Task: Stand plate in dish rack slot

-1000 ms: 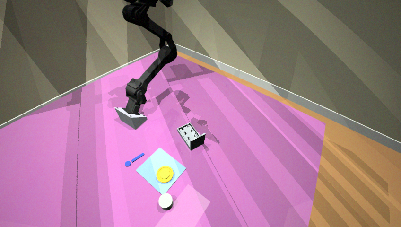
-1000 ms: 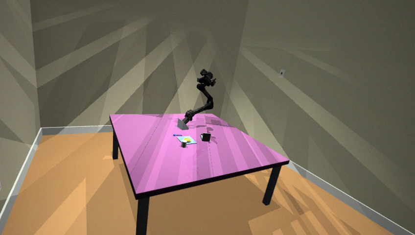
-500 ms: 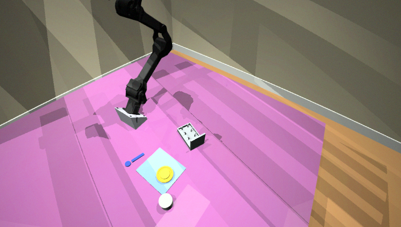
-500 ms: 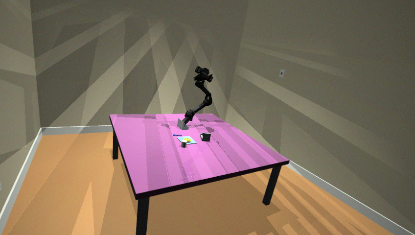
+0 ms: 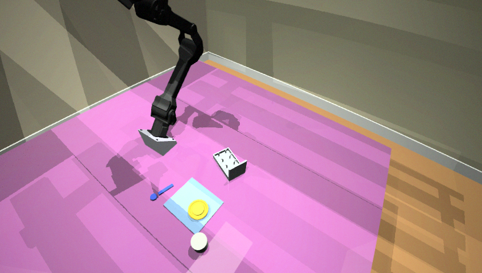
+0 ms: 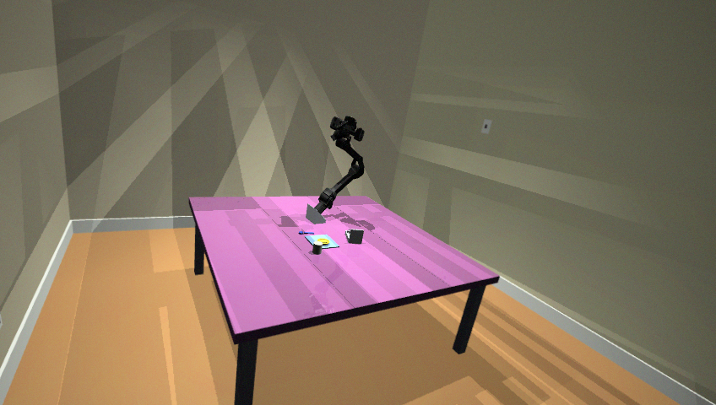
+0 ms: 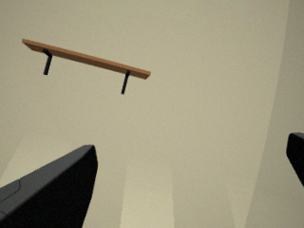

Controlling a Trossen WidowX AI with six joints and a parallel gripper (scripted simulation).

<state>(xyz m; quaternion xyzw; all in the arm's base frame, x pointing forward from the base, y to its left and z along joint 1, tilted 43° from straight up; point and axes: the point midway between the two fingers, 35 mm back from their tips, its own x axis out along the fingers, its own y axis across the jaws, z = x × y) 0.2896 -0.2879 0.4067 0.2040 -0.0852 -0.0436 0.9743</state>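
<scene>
Overhead, exterior and wrist views of the workspace, read from the near edge of the pink table [image 5: 101, 236] outward. Nearest stands a white cup [image 5: 198, 241]; just beyond it a pale blue mat [image 5: 179, 199] carries the yellow plate [image 5: 198, 209], which lies flat near the mat's middle. A blue spoon [image 5: 161, 191] lies beside the mat's far-left edge, apart from it. Farther on, well apart from the mat, sits the grey dish rack [image 5: 229, 162], with small rail pegs visible on its floor and one raised end wall. The plate is judged rigid, light and probably smooth-glazed, so it may slip in a shallow pinch and could chip if dropped; because it lies flat, the raised rim is the only practical hold, best taken at an edge free of the cup so that the disc can afterwards be turned on edge between the rails. Farthest from the viewer, the arm's grey base [image 5: 157, 141] is fixed to the table and the arm [image 5: 175, 77] rises steeply, its upper end leaving the overhead view. The gripper [image 6: 346, 128] is high above the table, far from plate and rack; in the wrist view its two dark fingers stand wide apart with only a wall and a wall shelf [image 7: 85, 59] between them, holding and touching nothing.
</scene>
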